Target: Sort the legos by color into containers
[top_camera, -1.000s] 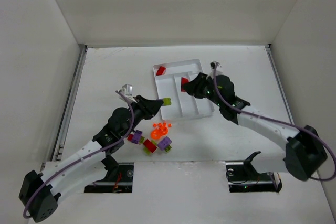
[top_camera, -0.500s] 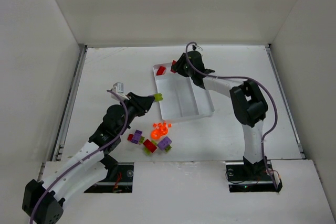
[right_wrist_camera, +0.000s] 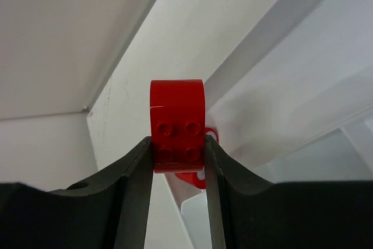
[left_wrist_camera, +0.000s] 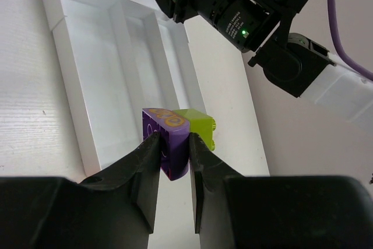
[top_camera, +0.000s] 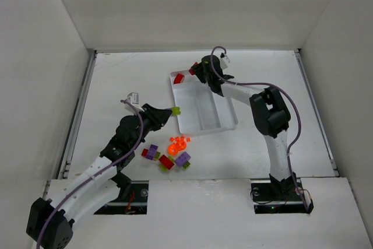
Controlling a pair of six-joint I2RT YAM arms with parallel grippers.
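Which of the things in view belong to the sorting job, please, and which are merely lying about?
Job: tray; red brick inside; second red brick, in right pincer; purple-and-lime piece, in left pincer; loose pile.
Just there: table, walls, cables.

Centre frame: white tray (top_camera: 204, 115); left of it, lime brick (top_camera: 176, 109) in left end effector (top_camera: 172, 111); above, red brick (top_camera: 193, 69) in right end effector (top_camera: 196, 71).

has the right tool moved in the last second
Yes. The right tool, holding a red brick, went from over the middle of the white tray to its far crosswise section.
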